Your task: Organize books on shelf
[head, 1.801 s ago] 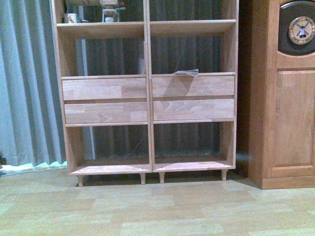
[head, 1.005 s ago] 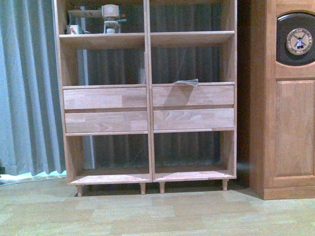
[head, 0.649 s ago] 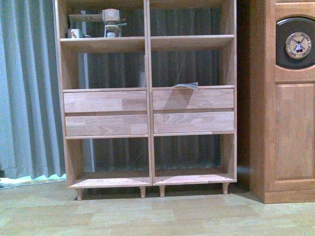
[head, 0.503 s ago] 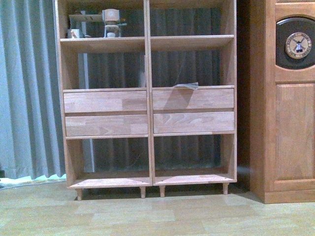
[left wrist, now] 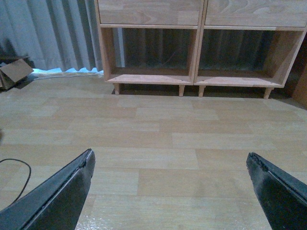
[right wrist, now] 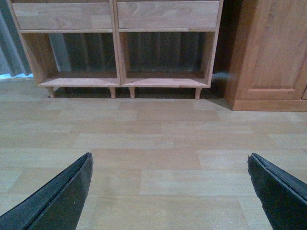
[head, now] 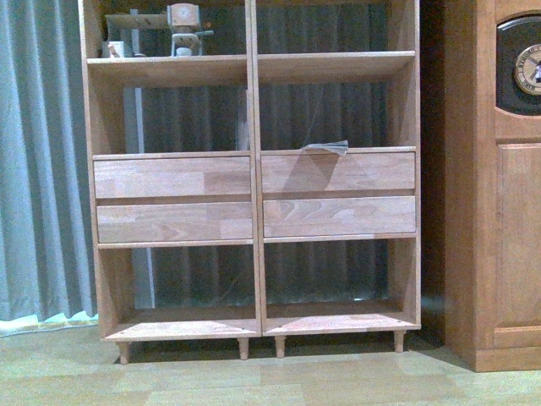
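1. The shelf point(head: 254, 169) stands on short legs on the wooden floor point(head: 254, 381), with a grey curtain point(head: 42, 169) behind and to the left of it. A darker cabinet point(head: 507, 254) with a round clock point(head: 528, 72) stands just beside it on the right.
2. One slim book point(head: 325, 147) with a teal-grey edge lies flat on the board above the upper right drawer point(head: 338, 172), at the front of the right middle compartment. No other book can be made out.
3. A small wooden figure point(head: 183, 25) stands on the upper left board.
4. The left pincer point(left wrist: 169, 154) hangs low over the floor with its black fingers point(left wrist: 57, 196) spread wide and only floorboards between them. The shelf point(left wrist: 196, 48) is well ahead of it. A cardboard box point(left wrist: 14, 72) lies by the curtain.
5. The right pincer point(right wrist: 169, 156) is likewise spread wide and holds nothing. It faces the bottom compartments of the shelf point(right wrist: 115, 48) from well back.
6. The book lies higher than either wrist view reaches, well apart from both pincers.
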